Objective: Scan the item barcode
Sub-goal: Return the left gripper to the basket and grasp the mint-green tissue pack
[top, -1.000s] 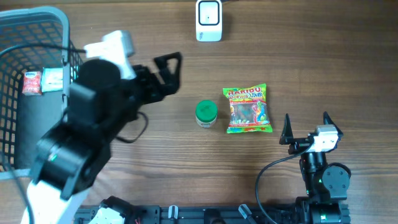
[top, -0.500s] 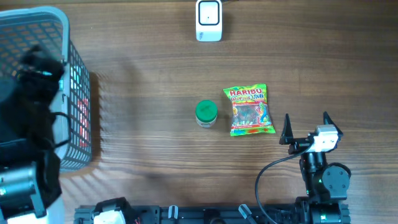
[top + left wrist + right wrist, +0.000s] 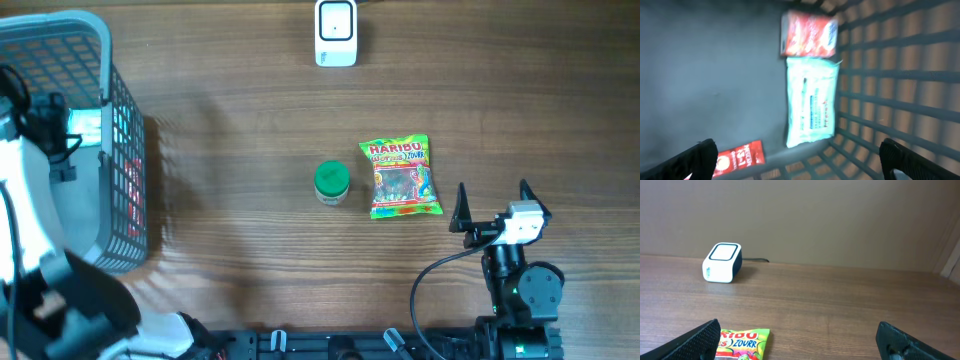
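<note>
Wooden table was seen bearing one white scanner at its far edge, one sweet bag near the middle and one green-lidded jar just beside the bag; one grey basket was set at the left end; three packets were counted inside it, two red packets and one pale packet; the left gripper was held above them, fingers wide apart and empty; the right gripper was seen near the bag, fingers likewise spread, nothing held.

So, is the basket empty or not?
Not empty: a pale packet, a red pack and a red sachet lie in the basket.
</note>
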Controlling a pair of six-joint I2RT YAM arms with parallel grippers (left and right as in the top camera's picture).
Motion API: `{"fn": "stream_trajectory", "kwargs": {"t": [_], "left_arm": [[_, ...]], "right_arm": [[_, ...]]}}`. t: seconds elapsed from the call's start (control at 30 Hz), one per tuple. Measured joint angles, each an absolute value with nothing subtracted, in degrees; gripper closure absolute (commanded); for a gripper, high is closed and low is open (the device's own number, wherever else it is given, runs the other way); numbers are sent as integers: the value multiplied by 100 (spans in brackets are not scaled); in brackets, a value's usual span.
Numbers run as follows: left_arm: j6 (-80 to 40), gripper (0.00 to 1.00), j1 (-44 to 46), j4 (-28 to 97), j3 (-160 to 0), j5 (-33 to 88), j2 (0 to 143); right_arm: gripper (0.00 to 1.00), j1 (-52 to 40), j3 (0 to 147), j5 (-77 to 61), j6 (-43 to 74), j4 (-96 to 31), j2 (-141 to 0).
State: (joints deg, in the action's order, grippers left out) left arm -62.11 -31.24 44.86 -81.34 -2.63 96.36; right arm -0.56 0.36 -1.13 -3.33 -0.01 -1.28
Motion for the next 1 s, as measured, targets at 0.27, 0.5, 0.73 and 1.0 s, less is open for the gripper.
{"fn": "stream_trajectory", "kwargs": {"t": [0.27, 0.5, 0.73, 1.0], "left_arm": [[-6198, 0, -3103, 3590, -8134, 185, 11273], [-6114, 6, -2849, 3192, -8149, 204, 11463], [-5983, 68, -2661, 3140, -8335, -12, 11738], [-5395, 96, -2670, 3437, -8554, -54, 11863]], "right_arm": [[0, -56, 36, -110, -333, -3, -128], [0, -56, 36, -113, -333, -1, -128], [0, -56, 36, -113, -333, -1, -128], [0, -56, 36, -113, -333, -1, -128]]}}
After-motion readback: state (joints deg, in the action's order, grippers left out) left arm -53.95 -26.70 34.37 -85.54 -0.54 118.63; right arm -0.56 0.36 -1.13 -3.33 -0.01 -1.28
